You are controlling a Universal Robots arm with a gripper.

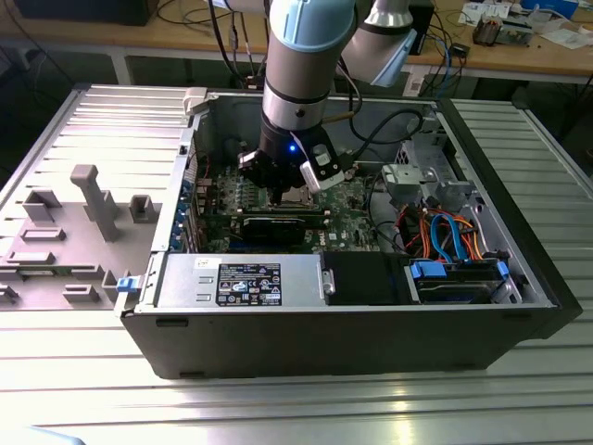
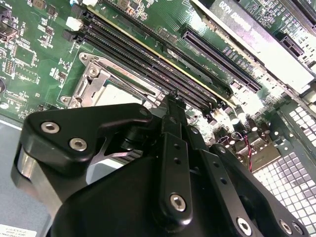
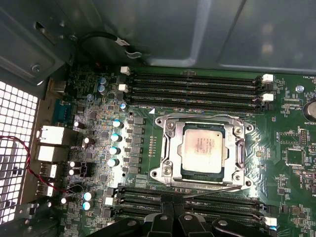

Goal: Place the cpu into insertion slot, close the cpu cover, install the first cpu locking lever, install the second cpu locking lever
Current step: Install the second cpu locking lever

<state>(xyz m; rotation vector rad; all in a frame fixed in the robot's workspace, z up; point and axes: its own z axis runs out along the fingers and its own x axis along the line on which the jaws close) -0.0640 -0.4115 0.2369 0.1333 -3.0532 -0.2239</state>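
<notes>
The cpu (image 3: 203, 148), a flat silver-grey square, lies in the insertion slot (image 3: 159, 121) amid the green motherboard. The cpu cover (image 3: 171, 144), a thin metal frame, lies flat around it, with the chip's top showing through its opening. A thin metal locking lever (image 3: 217, 189) runs along the socket's edge nearest the gripper. My gripper (image 3: 174, 207) sits just beside that edge, its black fingers (image 3: 166, 217) pressed together and their tips close to the lever's end. In the second wrist view the gripper (image 2: 173, 96) points down next to the cpu (image 2: 117, 94). In the exterior view the gripper (image 1: 285, 193) hangs low inside the open computer case.
Long black memory slots (image 3: 192, 81) flank the socket on two sides. A long black card (image 1: 278, 225), a power supply (image 1: 241, 281), a blue drive bay (image 1: 454, 278) and orange and blue cables (image 1: 443, 232) crowd the case. A grey parts tray (image 1: 83, 209) lies at the exterior view's left.
</notes>
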